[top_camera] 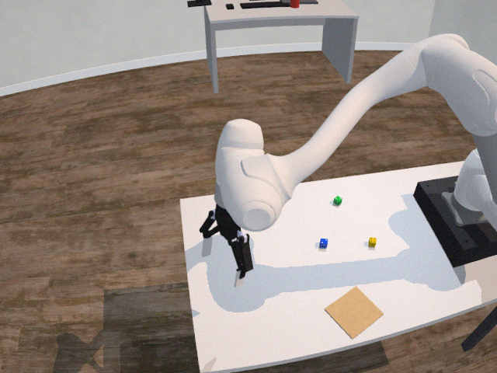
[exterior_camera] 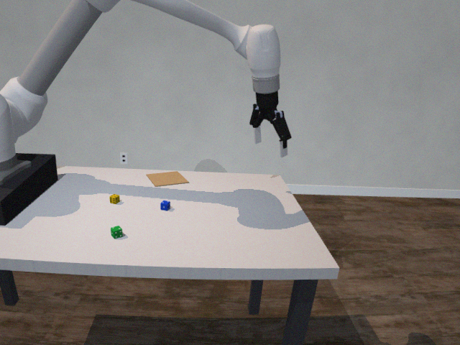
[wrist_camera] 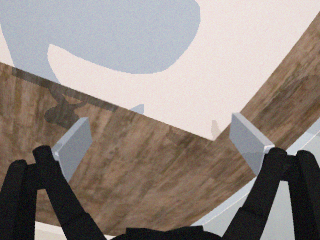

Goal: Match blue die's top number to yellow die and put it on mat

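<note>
Spread wide and empty, the gripper hangs high; the blue die looks small, rigid, light, best pinched across opposite flat faces.

Three dice on table; mat behind them at far edge; hand high over table end.
</note>
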Tool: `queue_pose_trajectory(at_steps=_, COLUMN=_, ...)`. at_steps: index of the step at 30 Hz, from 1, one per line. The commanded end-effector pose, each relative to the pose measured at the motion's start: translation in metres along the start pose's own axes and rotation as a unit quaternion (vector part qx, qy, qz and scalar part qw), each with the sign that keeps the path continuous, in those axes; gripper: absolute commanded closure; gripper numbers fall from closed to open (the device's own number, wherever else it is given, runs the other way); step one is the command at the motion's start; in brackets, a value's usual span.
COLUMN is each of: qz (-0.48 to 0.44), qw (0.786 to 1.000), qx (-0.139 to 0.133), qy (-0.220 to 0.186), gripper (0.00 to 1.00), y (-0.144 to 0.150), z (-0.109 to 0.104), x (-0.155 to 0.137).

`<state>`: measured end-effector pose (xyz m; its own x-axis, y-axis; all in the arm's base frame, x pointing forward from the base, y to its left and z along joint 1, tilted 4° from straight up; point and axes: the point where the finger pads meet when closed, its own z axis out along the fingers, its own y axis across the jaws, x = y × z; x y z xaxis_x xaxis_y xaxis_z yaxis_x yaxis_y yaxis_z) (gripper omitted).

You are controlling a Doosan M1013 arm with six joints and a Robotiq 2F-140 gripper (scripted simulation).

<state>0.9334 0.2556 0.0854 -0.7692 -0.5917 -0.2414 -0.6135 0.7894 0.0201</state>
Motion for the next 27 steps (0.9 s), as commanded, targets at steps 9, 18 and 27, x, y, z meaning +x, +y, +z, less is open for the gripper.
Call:
queue_pose_trajectory(at_steps=9, qz=-0.032, qw=0.999, qx=0.024, qy=0.03, gripper=0.0, y=-0.069, z=-0.048, x=0.137)
queue_pose_trajectory(at_steps=18, qz=-0.059, qw=0.996, qx=0.035, qy=0.062, gripper=0.0, y=-0.091, z=-0.075, x=0.233)
queue_pose_trajectory(at_steps=27, qz=-0.072, qw=0.994, qx=0.037, qy=0.078, gripper=0.0, y=-0.102, z=-0.096, x=0.316)
